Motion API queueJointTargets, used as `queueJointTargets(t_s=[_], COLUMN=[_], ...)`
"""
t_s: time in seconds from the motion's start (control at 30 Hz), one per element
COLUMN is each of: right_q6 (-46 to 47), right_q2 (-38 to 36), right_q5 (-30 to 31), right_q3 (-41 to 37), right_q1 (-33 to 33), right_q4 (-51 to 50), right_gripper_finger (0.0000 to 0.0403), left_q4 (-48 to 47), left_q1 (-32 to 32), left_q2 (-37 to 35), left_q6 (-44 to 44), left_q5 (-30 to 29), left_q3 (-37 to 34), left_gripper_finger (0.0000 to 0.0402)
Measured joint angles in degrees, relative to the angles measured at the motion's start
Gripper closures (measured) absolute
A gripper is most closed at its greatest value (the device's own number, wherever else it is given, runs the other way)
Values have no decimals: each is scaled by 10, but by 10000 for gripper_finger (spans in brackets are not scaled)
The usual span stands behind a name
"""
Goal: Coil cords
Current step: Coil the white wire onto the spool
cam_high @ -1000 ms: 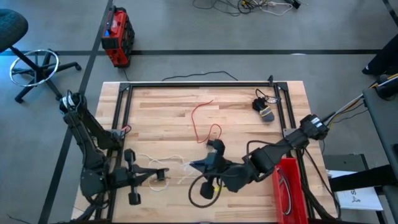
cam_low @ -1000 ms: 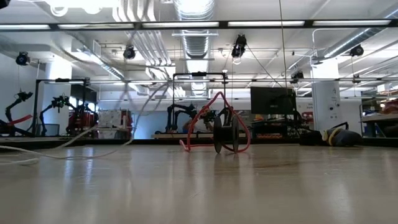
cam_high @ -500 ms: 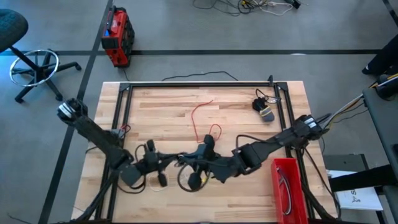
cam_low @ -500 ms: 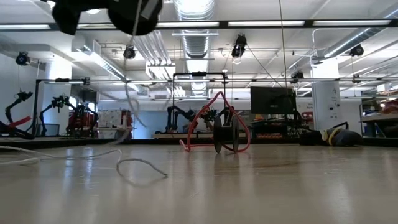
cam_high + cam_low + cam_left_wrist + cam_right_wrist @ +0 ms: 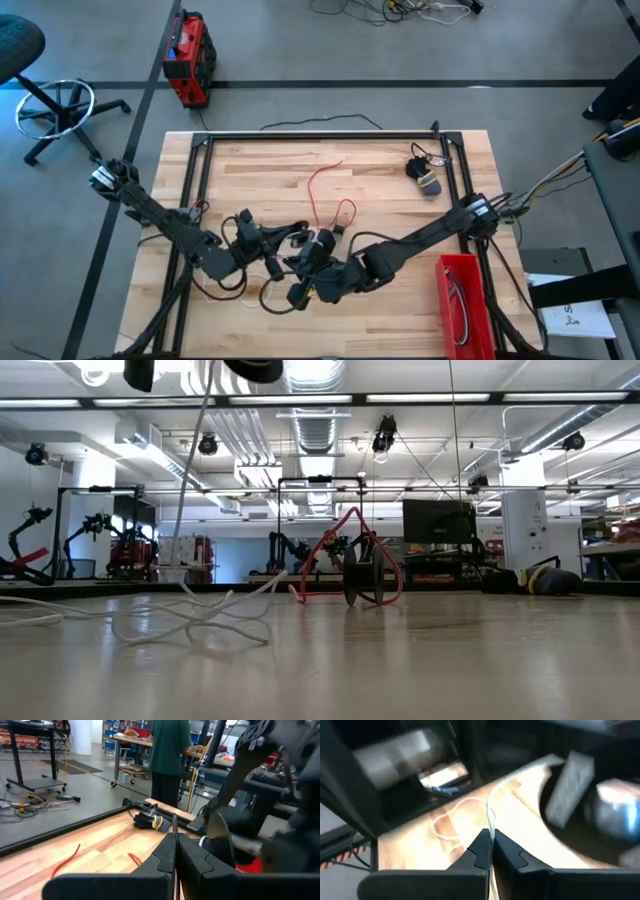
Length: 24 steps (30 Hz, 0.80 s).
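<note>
The white cord [image 5: 190, 625] lies in loose loops on the wooden table [image 5: 400, 200] near its front, and one strand [image 5: 195, 460] rises to the grippers above. My left gripper [image 5: 175, 837] and my right gripper [image 5: 490, 832] are both shut on it, close together near the table's front middle [image 5: 290, 255]. The red cord [image 5: 322, 190] lies loose at the table's centre. The black cord [image 5: 425, 175] rests bundled at the far right. My left gripper pinches a thin strand [image 5: 174, 822] between its two shut fingertips. The strand looks dark in this view and runs straight out past the tips. The fingers lie about level, pointing toward the table's right. My right gripper pinches one strand of the white cord [image 5: 490, 817] between its two shut fingertips. Beyond the tips the cord curves away slack and joins the loops [image 5: 452, 815] on the table.
A metal frame [image 5: 320, 135] edges the table. A red bin [image 5: 465, 300] stands at the near right corner and a red toolbox [image 5: 188, 60] on the floor beyond the far left. A person [image 5: 170, 755] stands beyond the table.
My left gripper has risen and gone toward the table's right, carrying the white cord up. My right gripper has gone toward the table's left, meeting it. The cord now hangs from above, and more of its loops have gathered on the table.
</note>
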Motion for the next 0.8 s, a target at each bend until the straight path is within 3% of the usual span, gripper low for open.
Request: queueJointTargets(t_s=[0.43,0.53,0.63,0.8], right_q6=[86,113,140,138], right_q2=[15,15,9,-11], right_q5=[14,38,44,23], right_q3=[-1,0,0,-2], right_q1=[35,40,44,51], right_q4=[-115,-154,-199,-251], right_gripper_finger=[403,403,403,403], left_q4=[11,5,-24,-119], left_q1=[-24,-41,-64,-106], left_q2=[-98,-121,-132,-131], left_q6=[128,159,175,165], left_q5=[3,38,74,81], left_q3=[9,8,8,7], left_gripper_finger=[401,401,401,401])
